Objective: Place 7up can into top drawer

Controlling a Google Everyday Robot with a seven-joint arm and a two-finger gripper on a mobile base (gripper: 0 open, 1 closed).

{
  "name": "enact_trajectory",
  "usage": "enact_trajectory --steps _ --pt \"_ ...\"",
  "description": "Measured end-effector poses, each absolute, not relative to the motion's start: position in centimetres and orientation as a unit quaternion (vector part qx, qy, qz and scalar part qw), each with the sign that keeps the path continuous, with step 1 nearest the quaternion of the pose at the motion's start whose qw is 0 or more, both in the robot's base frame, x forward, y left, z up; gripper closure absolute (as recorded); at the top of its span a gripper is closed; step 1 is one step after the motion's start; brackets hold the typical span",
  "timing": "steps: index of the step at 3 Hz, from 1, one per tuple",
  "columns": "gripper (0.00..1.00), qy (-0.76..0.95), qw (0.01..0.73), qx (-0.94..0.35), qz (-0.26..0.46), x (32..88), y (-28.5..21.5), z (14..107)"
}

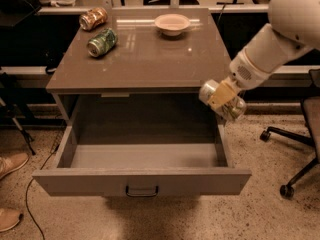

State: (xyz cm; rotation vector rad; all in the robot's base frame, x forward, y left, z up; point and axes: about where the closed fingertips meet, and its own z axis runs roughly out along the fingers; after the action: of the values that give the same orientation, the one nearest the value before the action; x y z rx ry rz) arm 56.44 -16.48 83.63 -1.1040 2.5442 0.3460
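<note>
Grey flat-fronted top drawer (pixel 90 181) open; hand (pixel 221 98) pinching cylindrical silver-ended 7up can (pixel 236 108) over its side wall.

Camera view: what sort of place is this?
Probably an office or lab: wheeled office chair, speckled hard floor, grey cabinet. The gripper holds the 7up can at the right edge of the open top drawer.

Your cabinet top (pixel 150 64) carries three things: orange-brown can (pixel 93 18) lying back left, green can (pixel 102 42) on its side just in front of it, pale bowl (pixel 172 24) upright at back centre. Your gripper (pixel 222 100) hangs off the front right corner, clasping the 7up can (pixel 236 109).
</note>
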Motion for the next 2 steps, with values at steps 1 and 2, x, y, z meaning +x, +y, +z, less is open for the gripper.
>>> enact_trajectory --steps 1,2 --pt "1.00 0.900 0.135 -0.391 0.140 54.8 -14.9 78.3" --pt "0.98 0.887 0.104 -0.421 0.162 55.2 -10.3 71.9"
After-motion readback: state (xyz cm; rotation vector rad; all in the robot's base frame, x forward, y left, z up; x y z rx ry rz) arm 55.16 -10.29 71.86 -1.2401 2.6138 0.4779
